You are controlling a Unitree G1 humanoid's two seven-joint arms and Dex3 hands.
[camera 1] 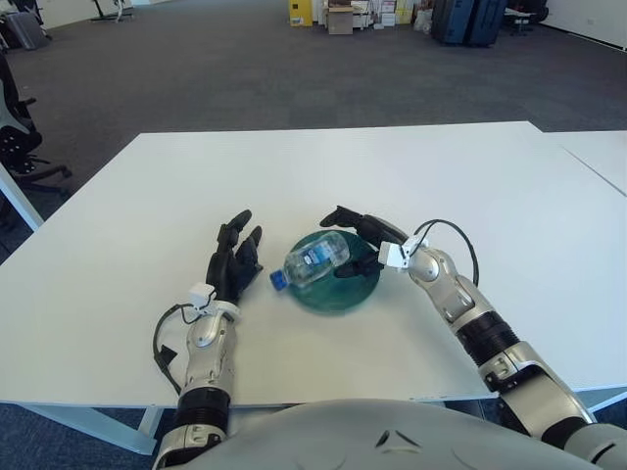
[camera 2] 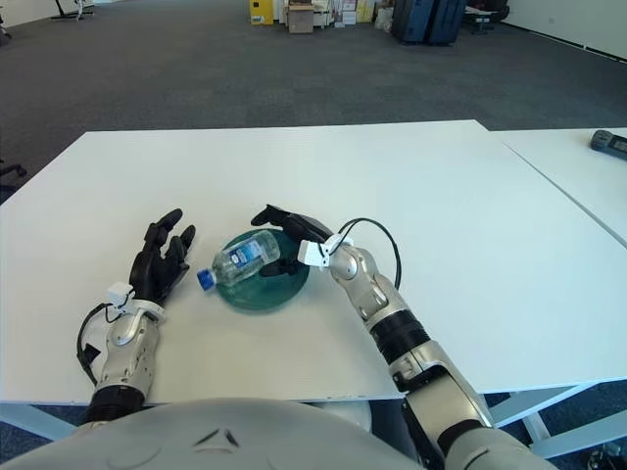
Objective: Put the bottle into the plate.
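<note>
Nearest the front edge of the white, smooth, matte table: two silver, jointed forearms with black cuffs reaching forward from the grey torso.

Left hand toward the front-left, just left of the plate: black three-finger hand, fingers spread and pointing away from the robot, grasping nothing; cannot tell whether resting on the tabletop. Looped black cable and small white block at the wrist.

Plate a little right of the left hand, near the middle of the front half of the table: round, shallow, glossy teal-green, apparently glass or glazed.

Bottle lying on its side across the plate's left rim: small, clear, ribbed plastic with a blue-and-white label, body over the dish, blue cap overhanging the rim toward the left hand and the front-left corner, just short of that hand's fingertips.

Right hand over the plate's right and far side, forearm angled in from the front-right: black fingers released and spread, one arched past the far rim, others near the bottle's base end. No grip on the bottle; whether a fingertip brushes the base cannot be told. White block and curled black cable at the wrist.

Beyond the far edge: dark grey carpet tiles.
</note>
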